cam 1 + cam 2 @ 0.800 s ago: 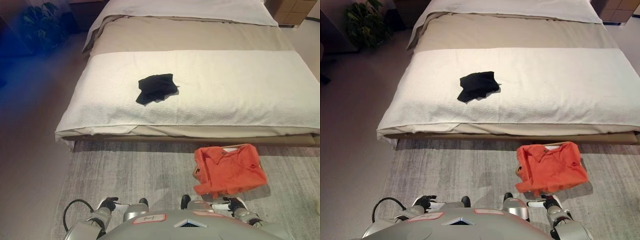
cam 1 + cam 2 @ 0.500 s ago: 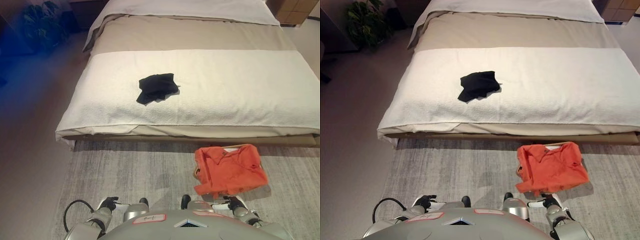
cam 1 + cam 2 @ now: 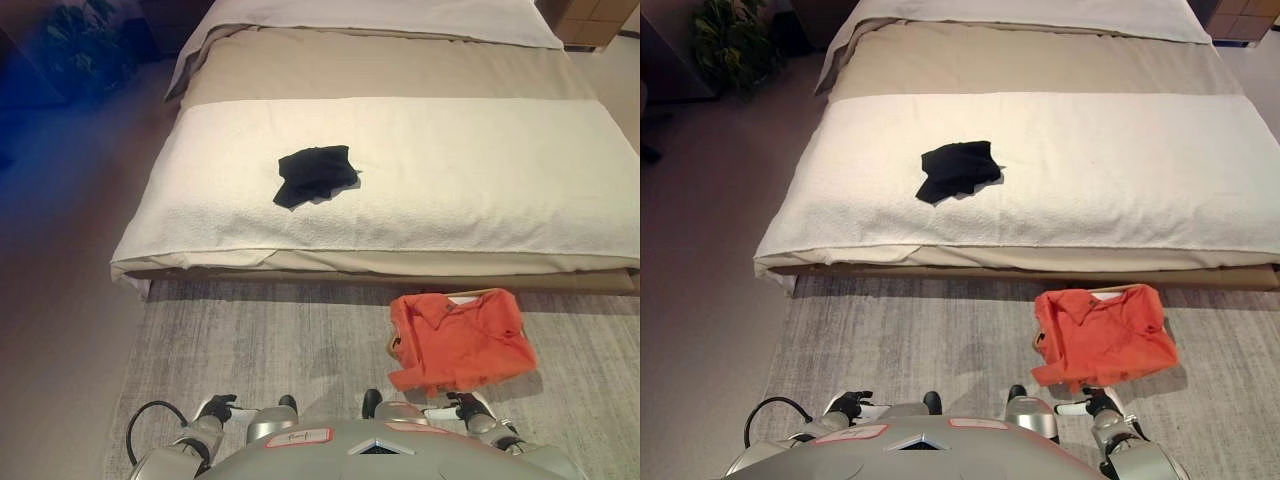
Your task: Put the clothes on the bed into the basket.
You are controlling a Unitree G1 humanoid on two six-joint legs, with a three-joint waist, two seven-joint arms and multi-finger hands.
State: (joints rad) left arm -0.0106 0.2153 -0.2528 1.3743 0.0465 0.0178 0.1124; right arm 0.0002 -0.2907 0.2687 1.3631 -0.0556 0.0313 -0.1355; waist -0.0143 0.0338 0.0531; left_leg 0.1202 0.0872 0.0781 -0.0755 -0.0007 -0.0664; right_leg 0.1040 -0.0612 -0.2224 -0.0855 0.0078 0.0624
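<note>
both hands sit low at the bottom edge, left hand and right hand, can't tell what the fingers are doing. just past them on the grey rug an orange shirt is draped over the basket. further off, a black garment lies crumpled on the bed.

One bed, one black garment, one orange shirt, one basket, one potted plant.

Both arms hang low at the view's bottom edge, left hand and right hand holding nothing.
</note>
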